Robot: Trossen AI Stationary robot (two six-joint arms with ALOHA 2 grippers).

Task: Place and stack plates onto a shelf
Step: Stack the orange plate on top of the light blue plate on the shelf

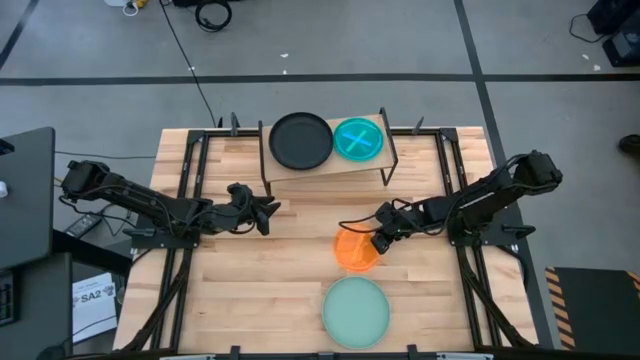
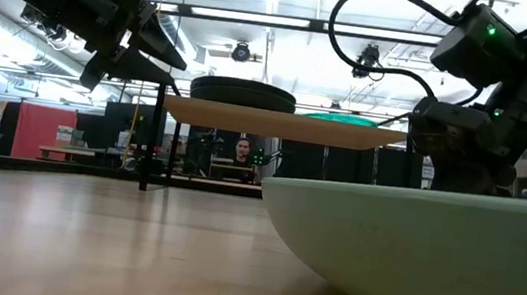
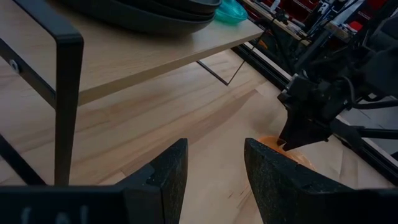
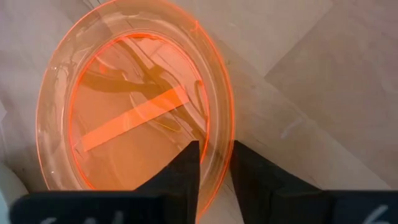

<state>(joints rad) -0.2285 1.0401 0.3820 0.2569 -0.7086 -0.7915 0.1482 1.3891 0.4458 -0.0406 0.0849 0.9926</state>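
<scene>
Orange plate (image 1: 354, 250): round, translucent, glossy, flat on the wooden table (image 1: 250, 290) at centre frame, with the right gripper (image 1: 381, 240) straddling its rim, one finger on each side. Above it, the shelf (image 1: 325, 166) carries a matte black plate (image 1: 300, 140) and a blue plate (image 1: 358, 139); mint plate (image 1: 356, 310) at lower centre. Left gripper (image 1: 268, 211) hangs unclenched, grasping nothing, left of centre.

Slatted wooden surface (image 1: 250, 280) sitting on a grey floor (image 1: 400, 40). Black cable (image 1: 212, 14) lying coiled beyond it. Paper sheet (image 1: 96, 297) resting beside the surface. Person (image 2: 242, 152) showing in the room behind.
</scene>
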